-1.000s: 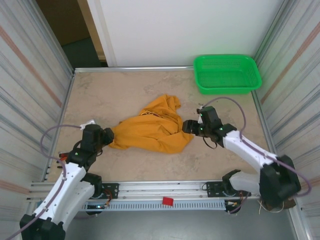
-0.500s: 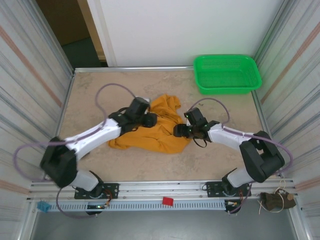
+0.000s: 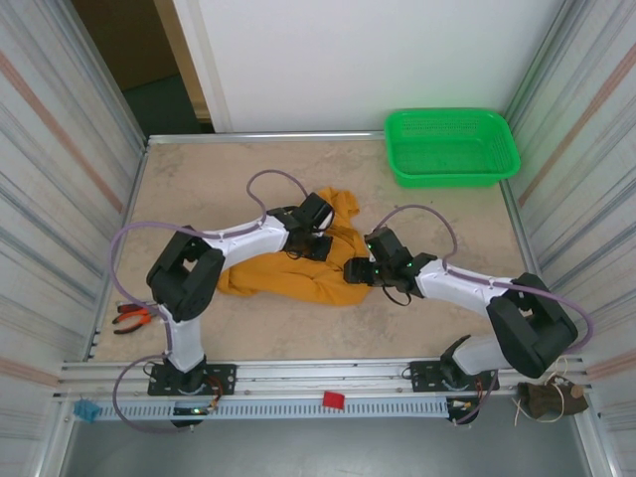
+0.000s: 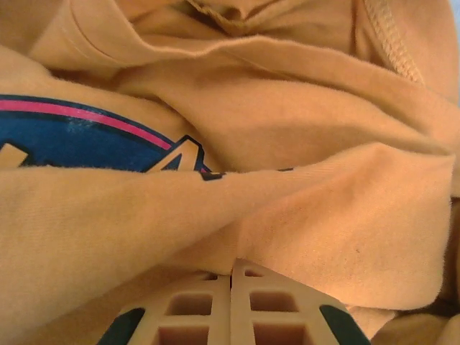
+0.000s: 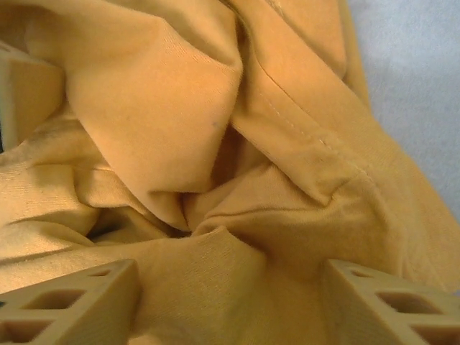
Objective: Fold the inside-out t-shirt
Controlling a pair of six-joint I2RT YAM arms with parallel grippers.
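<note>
Toward the lower left of the overhead view, red-handled pliers (image 3: 132, 316) lie by the left edge of the table (image 3: 219, 184). Right of them the left arm (image 3: 243, 237) reaches across to the frame's centre, where the left jaws rest on the upper part of the inside-out t-shirt (image 3: 288, 266), a mustard-orange heap crumpled mid-table. On the left wrist camera those jaws are closed, fingertips (image 4: 262, 302) meeting at the bottom centre with a fold of the t-shirt (image 4: 302, 122) pinched at their tip. A blue print edged in pink (image 4: 72, 136) shows at the left of that frame. The right arm (image 3: 457, 283) comes in from the lower right, with the right jaws at the heap's right edge. They stand apart, one fingertip (image 5: 72, 302) in each lower corner of the right wrist frame, with bunched cloth (image 5: 144, 108) lying between them. Upper right, a green plastic basket (image 3: 449, 180) sits in the table's far corner, well apart from the shirt.
</note>
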